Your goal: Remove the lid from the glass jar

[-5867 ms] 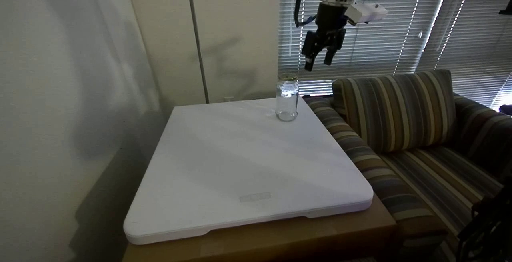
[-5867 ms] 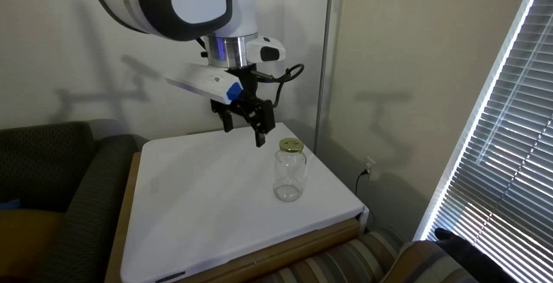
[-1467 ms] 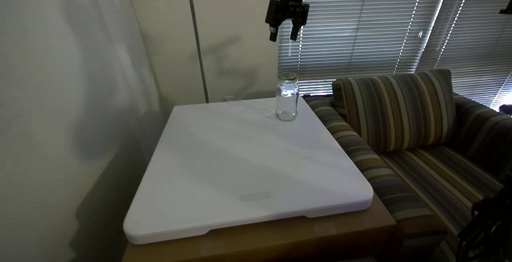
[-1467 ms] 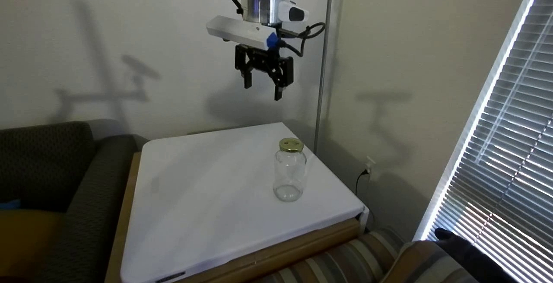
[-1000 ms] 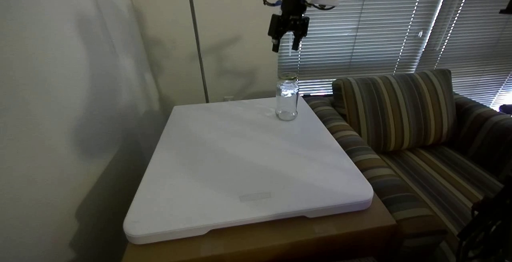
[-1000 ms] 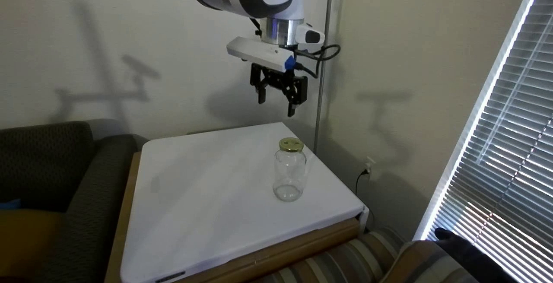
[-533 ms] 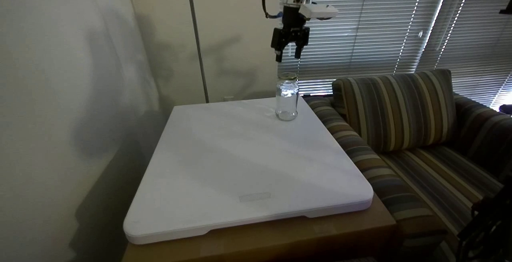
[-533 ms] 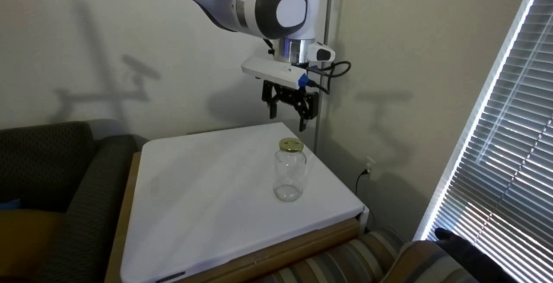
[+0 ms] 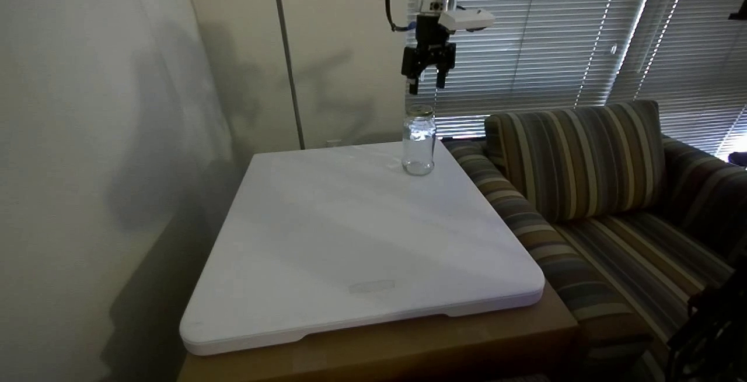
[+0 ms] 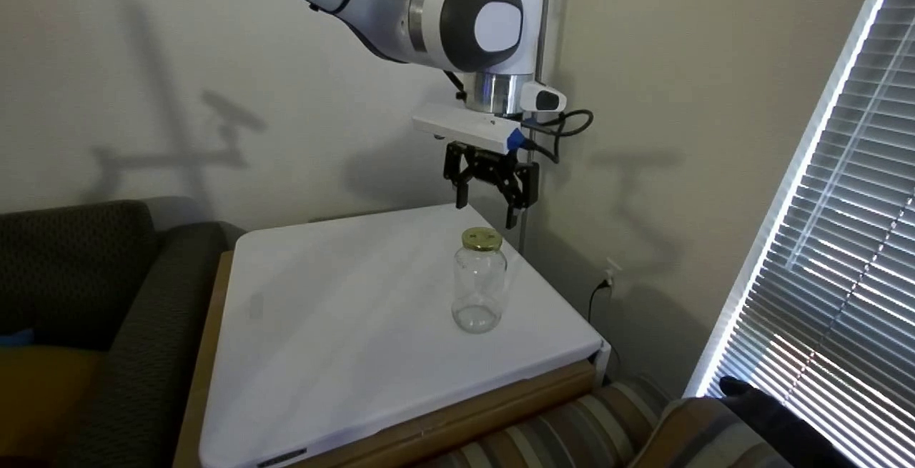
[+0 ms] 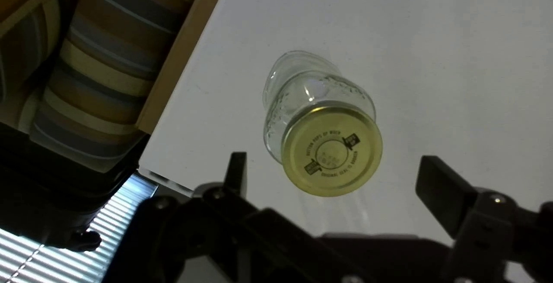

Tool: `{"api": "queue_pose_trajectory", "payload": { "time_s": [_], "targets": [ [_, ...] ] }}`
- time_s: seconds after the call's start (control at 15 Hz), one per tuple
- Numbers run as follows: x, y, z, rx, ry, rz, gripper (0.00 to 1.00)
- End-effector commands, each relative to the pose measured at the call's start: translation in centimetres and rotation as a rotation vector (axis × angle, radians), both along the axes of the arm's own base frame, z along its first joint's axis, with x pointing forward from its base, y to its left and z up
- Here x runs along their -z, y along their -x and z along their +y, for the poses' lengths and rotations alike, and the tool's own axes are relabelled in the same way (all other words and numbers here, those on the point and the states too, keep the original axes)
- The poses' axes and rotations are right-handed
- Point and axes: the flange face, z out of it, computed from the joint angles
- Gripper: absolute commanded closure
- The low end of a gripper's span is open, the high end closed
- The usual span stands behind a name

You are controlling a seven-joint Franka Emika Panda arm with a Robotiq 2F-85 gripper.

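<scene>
we have the end effector [image 10: 486, 215] spread wide, gripping nothing, above the lid [image 11: 332, 155], which caps the glass jar [image 10: 479, 286] on the surface [image 10: 322, 311]. descending off-centre, we could topple it; unbraced, it may spin with our twist. we read "button pops up when" on top.

exterior views overlooking board [image 9: 362, 224], wrist view closer

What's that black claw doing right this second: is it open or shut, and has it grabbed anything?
Gripper: open, holding nothing; it hangs above the gold lid without touching it.
</scene>
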Motion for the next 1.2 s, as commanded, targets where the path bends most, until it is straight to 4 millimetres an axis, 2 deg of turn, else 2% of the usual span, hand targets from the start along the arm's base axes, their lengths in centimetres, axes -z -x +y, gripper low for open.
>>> {"api": "queue_pose_trajectory", "payload": {
  "time_s": [0.0,0.93,1.0,1.07,1.13],
  "targets": [
    [0.4,-0.3,-1.0,0.017,0.003,0.036,0.0],
    [0.7,-0.1,-0.9,0.014,-0.026,0.105,0.0],
    [-0.6,-0.2,-0.9,0.019,-0.033,0.09,0.0],
    [0.6,-0.2,-0.3,0.013,-0.015,0.088,0.0],
    [0.2,-0.3,-0.3,0.012,-0.015,0.082,0.0]
  ]
}}
